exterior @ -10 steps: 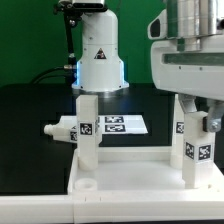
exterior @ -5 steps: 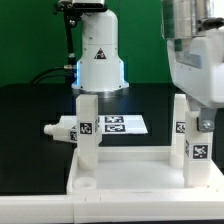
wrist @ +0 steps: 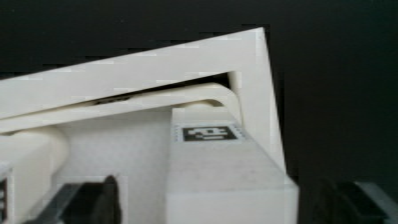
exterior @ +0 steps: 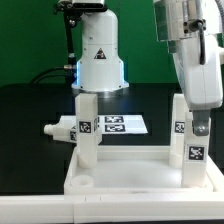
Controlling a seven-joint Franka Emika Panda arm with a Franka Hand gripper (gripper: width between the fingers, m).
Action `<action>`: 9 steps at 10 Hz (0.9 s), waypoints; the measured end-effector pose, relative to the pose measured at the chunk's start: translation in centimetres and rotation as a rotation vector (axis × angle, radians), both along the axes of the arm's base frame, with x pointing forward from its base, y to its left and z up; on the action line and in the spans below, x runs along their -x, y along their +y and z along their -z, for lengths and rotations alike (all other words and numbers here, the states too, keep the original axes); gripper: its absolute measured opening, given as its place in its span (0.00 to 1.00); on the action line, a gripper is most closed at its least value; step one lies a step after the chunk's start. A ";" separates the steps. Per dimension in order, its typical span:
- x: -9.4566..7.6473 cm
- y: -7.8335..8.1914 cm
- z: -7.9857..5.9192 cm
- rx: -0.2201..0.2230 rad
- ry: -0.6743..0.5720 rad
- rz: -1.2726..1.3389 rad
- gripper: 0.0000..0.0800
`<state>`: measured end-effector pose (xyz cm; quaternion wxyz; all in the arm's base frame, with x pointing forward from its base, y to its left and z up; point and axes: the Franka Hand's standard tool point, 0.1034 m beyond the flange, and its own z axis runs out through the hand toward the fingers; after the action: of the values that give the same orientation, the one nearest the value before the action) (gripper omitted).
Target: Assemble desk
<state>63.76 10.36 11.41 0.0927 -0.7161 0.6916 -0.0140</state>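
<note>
Wrist [exterior: 186, 45] has turned — claw [wrist: 203, 206] straddles upright leg [exterior: 197, 153].

arm [exterior: 190, 45]: cut off at 1 o'clock in the exterior view, upper part just gone
front leg [exterior: 196, 158]: top lost behind the end effector [exterior: 201, 126] over at 3 o'clock
lying leg [exterior: 58, 129]: one end tucked behind the upright leg [exterior: 86, 125], 9 o'clock side
marker board [exterior: 125, 124]: partly covered by that upright leg, its prints too tiny to read
fingers [wrist: 86, 203], wrist view: chopped by the frame edge
tag [wrist: 210, 132], wrist view: slightly soft tbh
</note>
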 end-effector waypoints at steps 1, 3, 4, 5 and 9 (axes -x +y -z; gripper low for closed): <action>-0.2 -0.3 -0.1 0.037 -0.032 -0.250 0.79; -0.1 -0.6 0.1 0.064 -0.050 -0.487 0.81; -0.1 -0.6 0.1 0.072 -0.057 -0.543 0.81; -0.1 -0.7 0.1 0.085 -0.067 -0.625 0.81; -0.1 -0.2 0.2 0.183 -0.080 -1.030 0.81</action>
<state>63.83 10.17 11.21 0.0509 -0.9674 0.2420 -0.0542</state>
